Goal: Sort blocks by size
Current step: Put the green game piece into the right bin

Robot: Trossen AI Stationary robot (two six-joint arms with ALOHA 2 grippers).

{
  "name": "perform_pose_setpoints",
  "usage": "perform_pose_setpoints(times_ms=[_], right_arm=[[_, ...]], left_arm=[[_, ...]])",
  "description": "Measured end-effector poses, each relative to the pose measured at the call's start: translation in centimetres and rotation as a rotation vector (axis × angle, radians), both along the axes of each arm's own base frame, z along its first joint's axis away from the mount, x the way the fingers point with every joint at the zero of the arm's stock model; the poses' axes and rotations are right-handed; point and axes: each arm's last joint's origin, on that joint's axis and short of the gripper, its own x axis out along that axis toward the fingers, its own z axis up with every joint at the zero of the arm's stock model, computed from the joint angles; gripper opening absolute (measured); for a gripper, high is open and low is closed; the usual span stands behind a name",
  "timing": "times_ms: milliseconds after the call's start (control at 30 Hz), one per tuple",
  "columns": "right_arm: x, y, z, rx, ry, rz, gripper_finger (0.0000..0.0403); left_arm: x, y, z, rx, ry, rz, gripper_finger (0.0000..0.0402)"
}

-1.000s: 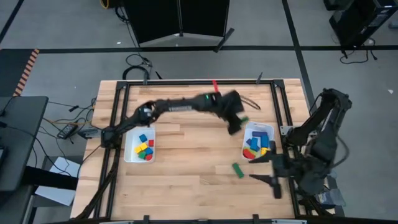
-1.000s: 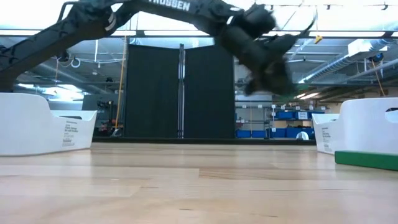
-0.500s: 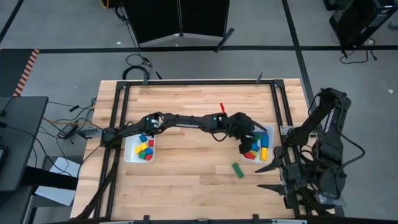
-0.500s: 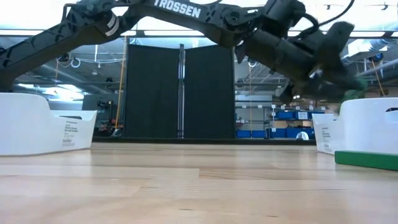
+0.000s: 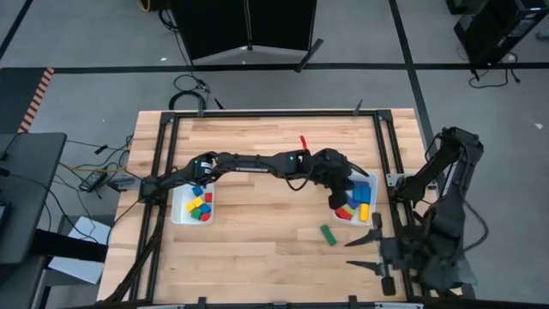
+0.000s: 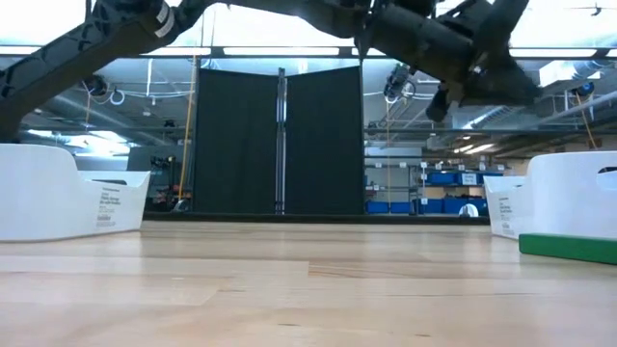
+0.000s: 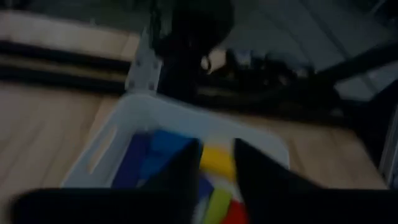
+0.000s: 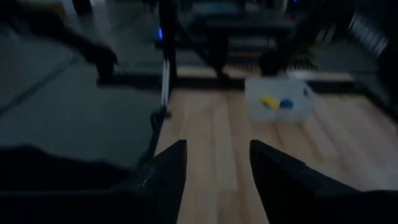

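Observation:
My left gripper (image 5: 340, 197) hangs over the right white bin (image 5: 371, 182), which holds red, blue and yellow blocks (image 5: 360, 206). Its fingers stand apart in the left wrist view (image 7: 217, 168), with nothing between them; a yellow block (image 7: 217, 158) in the bin (image 7: 155, 106) shows through the gap. A green bar (image 5: 328, 234) lies flat on the table in front of that bin and also shows in the low view (image 6: 569, 248). The left white bin (image 5: 177, 206) holds several small blocks (image 5: 199, 206). My right gripper (image 5: 361, 254) is open and empty at the table's near right corner.
A black frame rail (image 5: 257, 116) runs around the wooden table. A small red tag sticks up from my left arm. The bare wood between the two bins (image 5: 266, 223) is open room. The right arm's base (image 5: 446, 197) stands off the table's right edge.
My left gripper has swung from the table's far middle toward the near right and come over the right bin. The green block it carried no longer shows at its fingers. My right gripper has drifted a little toward the near edge.

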Motion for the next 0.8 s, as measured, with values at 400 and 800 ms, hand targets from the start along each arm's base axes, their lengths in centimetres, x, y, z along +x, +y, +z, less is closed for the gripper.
perform_pose_setpoints(times_ms=[400, 800], right_arm=[[1.5, 3.1, -5.2, -0.045, 0.185, 0.033, 0.0151], [7.4, 0.5, -12.8, 0.135, 0.6, -0.302, 0.0156]], left_arm=[[-10.0, -0.7, 3.2, 0.1, -0.062, 0.116, 0.0005], [-34.8, -4.5, 2.4, 0.007, -0.35, 0.247, 0.0011]])
